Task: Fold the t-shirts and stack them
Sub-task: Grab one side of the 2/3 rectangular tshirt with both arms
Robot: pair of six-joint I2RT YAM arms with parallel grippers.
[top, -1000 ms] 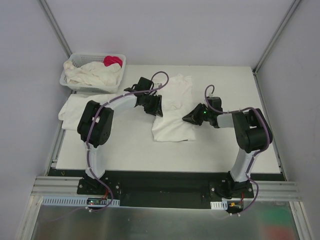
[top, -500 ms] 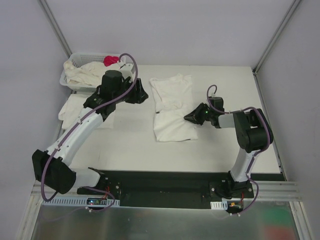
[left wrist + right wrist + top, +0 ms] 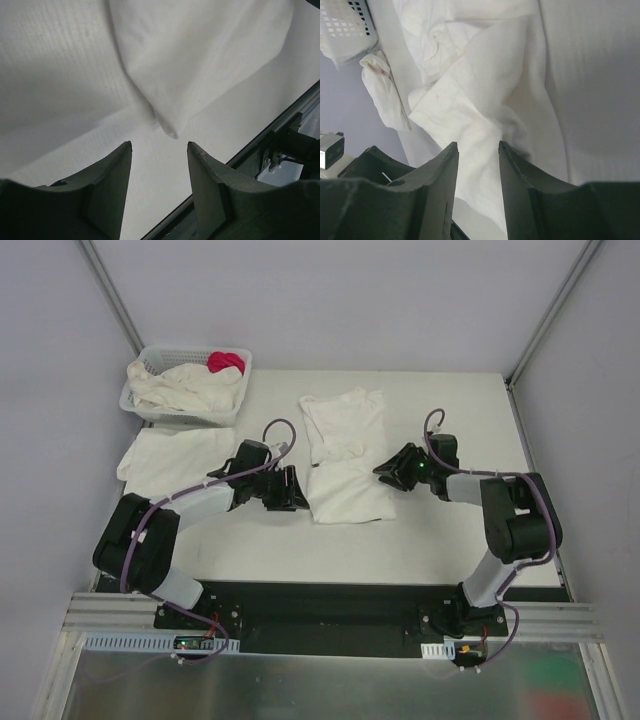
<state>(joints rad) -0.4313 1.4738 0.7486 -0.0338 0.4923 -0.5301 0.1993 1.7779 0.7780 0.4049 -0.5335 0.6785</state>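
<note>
Shirt (image 3: 345,455) lies spread mid-tabletop (image 3: 450,540). Left fingers (image 3: 107,180), back from beside the basket (image 3: 140,400), now sit wide and empty at its near-left corner. Right fingers (image 3: 437,175) stand narrow at its right edge, possibly pinching cloth; I cannot tell.

Right tool (image 3: 382,473) covers t-shirt (image 3: 345,455) edge (top view).

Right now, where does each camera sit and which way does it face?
Top external: above and behind the bases, looking down at the table; both arms show, left gripper and right gripper flanking the t-shirt.
Left wrist: on the left arm, looking down past its open fingers at the t-shirt's corner.
Right wrist: on the right arm, looking across the t-shirt toward the basket; its fingers show, apart.
Shared: all three see that t-shirt.
</note>
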